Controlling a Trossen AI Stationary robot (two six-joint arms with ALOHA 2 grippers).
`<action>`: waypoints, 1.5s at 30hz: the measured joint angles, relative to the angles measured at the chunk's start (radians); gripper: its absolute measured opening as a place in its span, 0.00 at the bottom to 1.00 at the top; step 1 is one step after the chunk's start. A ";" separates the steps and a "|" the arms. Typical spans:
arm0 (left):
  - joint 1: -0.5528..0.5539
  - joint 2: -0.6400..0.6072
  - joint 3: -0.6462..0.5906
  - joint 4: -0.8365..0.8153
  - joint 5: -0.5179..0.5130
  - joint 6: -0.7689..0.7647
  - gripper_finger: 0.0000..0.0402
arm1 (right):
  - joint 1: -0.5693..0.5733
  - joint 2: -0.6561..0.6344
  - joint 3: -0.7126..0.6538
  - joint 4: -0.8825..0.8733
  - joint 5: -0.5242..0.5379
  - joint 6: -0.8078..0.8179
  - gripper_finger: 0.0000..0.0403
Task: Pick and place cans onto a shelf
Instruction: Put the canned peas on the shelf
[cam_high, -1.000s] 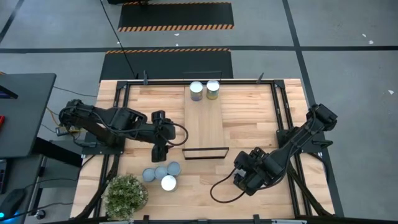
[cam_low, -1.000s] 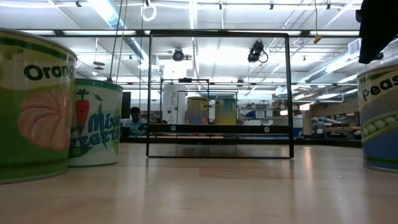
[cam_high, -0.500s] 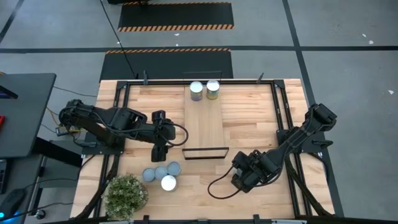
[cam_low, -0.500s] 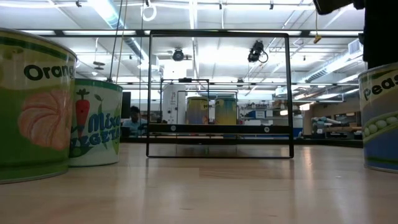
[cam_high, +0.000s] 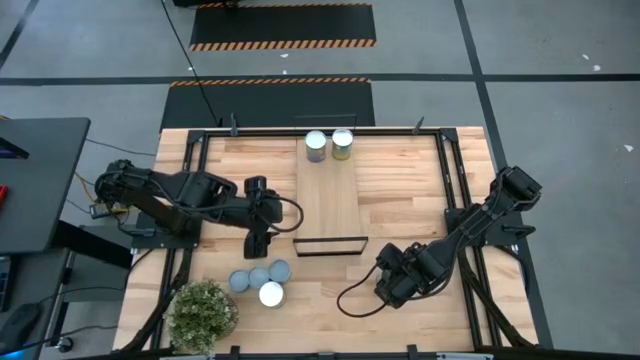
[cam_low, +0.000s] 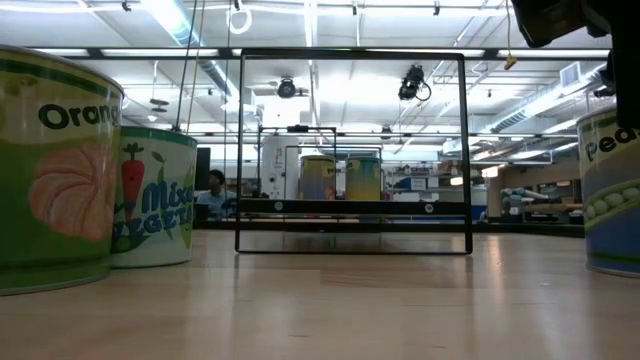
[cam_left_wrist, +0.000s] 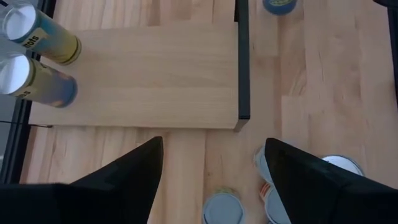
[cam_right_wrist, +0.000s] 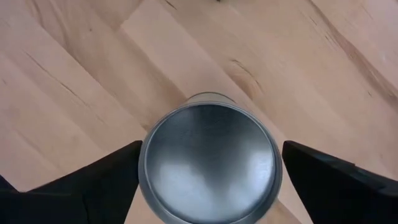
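My right gripper (cam_right_wrist: 210, 180) is open above an upright can with a silver top (cam_right_wrist: 208, 165). Its fingers stand on either side of the can, at the table's near right (cam_high: 395, 278). In the low view this is the "Peas" can (cam_low: 612, 190). My left gripper (cam_left_wrist: 211, 155) is open and empty, between the shelf's black-framed near end (cam_high: 328, 245) and a cluster of cans (cam_high: 262, 280). Two cans (cam_high: 329, 145) stand on the light-wood shelf (cam_high: 328, 195) at its far end.
A bushy potted plant (cam_high: 203, 313) stands at the near left corner, beside the cluster of cans. The low view shows an "Orange" can (cam_low: 55, 170) and a "Mixed" can (cam_low: 150, 195) at its left. Black rails (cam_high: 455, 190) run along the table's sides.
My right gripper has come down a little around the "Peas" can, staying open. The can has stayed in place.
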 joint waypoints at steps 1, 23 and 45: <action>0.003 0.000 0.000 0.000 -0.002 0.004 0.71 | -0.004 0.000 -0.003 0.004 0.000 0.000 0.95; 0.015 0.001 0.000 0.001 -0.003 0.011 0.71 | -0.051 -0.042 -0.081 -0.033 -0.063 -0.011 0.82; 0.296 0.001 0.000 0.169 -0.016 0.214 0.71 | -0.713 -0.312 -0.081 -0.034 0.012 -0.566 0.82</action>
